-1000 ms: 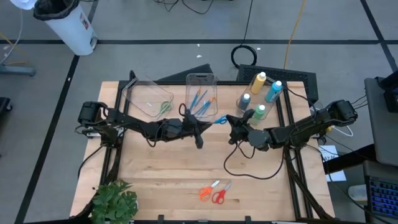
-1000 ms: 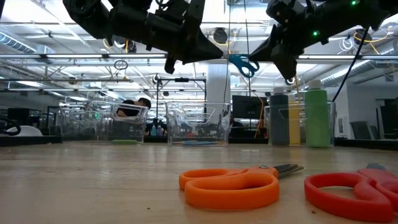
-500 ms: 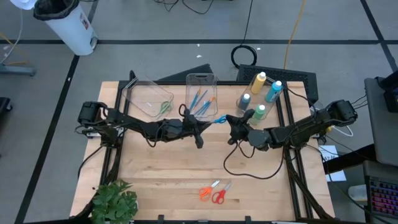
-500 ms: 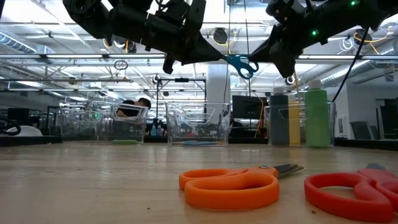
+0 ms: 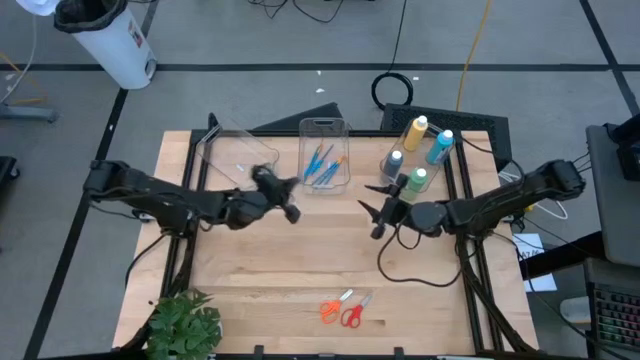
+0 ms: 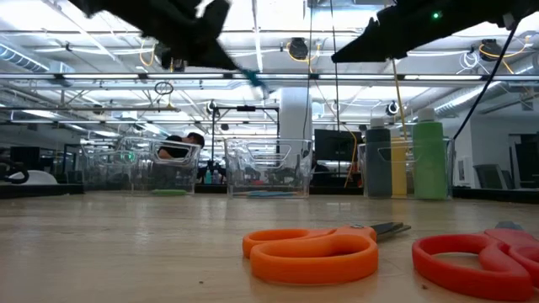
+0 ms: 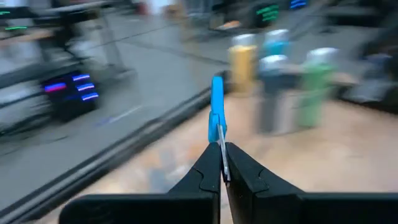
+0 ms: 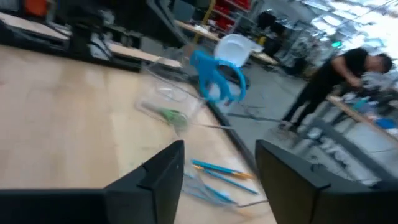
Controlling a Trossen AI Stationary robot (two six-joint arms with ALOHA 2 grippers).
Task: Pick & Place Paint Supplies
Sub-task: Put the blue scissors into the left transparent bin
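My left gripper [image 5: 290, 192] [image 7: 221, 158] hangs above the table's middle left, shut on small blue scissors [image 7: 217, 109] [image 8: 217, 74] [image 6: 254, 81]. My right gripper [image 5: 372, 208] [image 8: 217, 168] stands open to the right of it, with nothing between its fingers and a wide gap to the scissors. Orange scissors [image 5: 330, 308] [image 6: 316, 251] and red scissors [image 5: 352, 316] [image 6: 480, 261] lie flat near the front edge. Green scissors [image 5: 262, 172] lie in the left clear bin [image 5: 225, 150]. Brushes [image 5: 322, 165] lie in the middle bin. Paint bottles [image 5: 415, 150] stand at the back right. My left gripper pinches the blue scissors by their closed blades [image 7: 221, 138] between its two fingertips. The fingers run along the scissors, roughly level, pointing toward the table's right. The blue handle end [image 7: 216, 93] sticks out ahead of the fingers. The scissors are lifted clear of the table.
A green leafy plant [image 5: 185, 325] stands at the front left corner. A black cable [image 5: 400, 270] loops on the wood under the right arm. Bare wood lies between the arms and the front scissors. A person [image 8: 339, 81] stands beyond the table.
My right gripper has opened and let go of the blue scissors' handles. My left gripper, still shut on the blades, has drawn back toward the table's left edge and risen, carrying the scissors away from the right gripper.
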